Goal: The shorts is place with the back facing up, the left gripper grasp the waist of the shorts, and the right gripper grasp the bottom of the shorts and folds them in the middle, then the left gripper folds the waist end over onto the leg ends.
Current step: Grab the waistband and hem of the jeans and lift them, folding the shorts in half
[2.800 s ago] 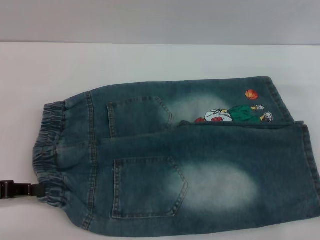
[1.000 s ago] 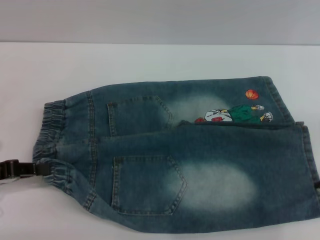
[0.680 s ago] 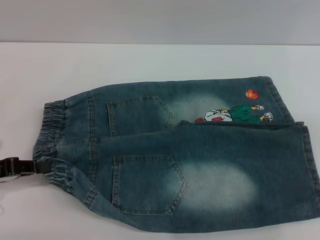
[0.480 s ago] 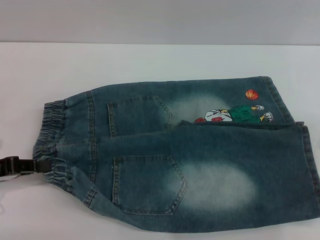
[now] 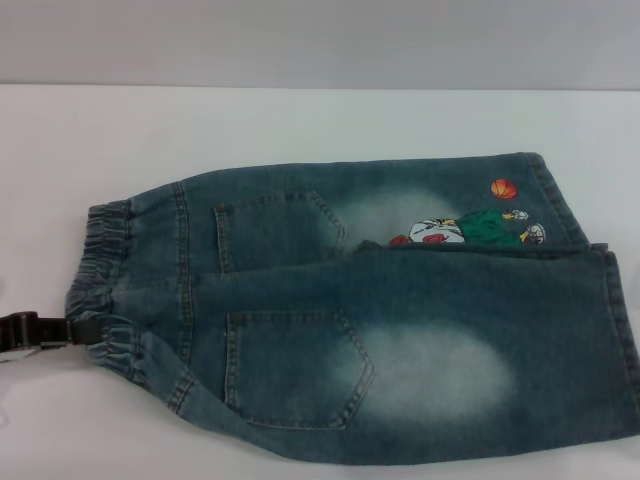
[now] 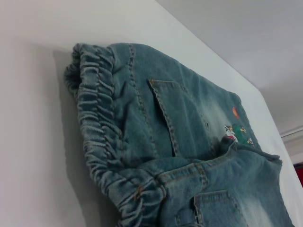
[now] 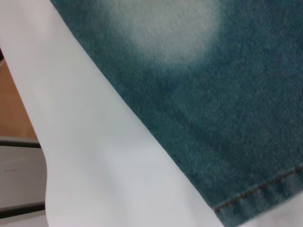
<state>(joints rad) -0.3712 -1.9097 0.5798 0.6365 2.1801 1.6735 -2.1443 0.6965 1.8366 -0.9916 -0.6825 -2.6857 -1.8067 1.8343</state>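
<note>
Blue denim shorts (image 5: 350, 310) lie flat on the white table (image 5: 300, 120), back pockets up, with the elastic waist (image 5: 100, 270) at the left and the leg ends (image 5: 615, 330) at the right. The near leg overlaps the far one, which carries a cartoon print (image 5: 470, 230). My left gripper (image 5: 78, 331) comes in from the left edge, shut on the near part of the waist, which is bunched and drawn inward. The left wrist view shows the gathered waist (image 6: 102, 127) close up. The right wrist view shows denim (image 7: 213, 94), a stitched hem (image 7: 255, 194) and the white table. My right gripper is out of view.
The table's edge (image 7: 28, 94) shows in the right wrist view, with a brown floor (image 7: 12, 109) beyond it. A grey wall (image 5: 320, 40) rises behind the table.
Since 2.8 s ago my left gripper has moved away from the table's near edge, dragging the near waist corner inward. In the last second almost nothing moved.
</note>
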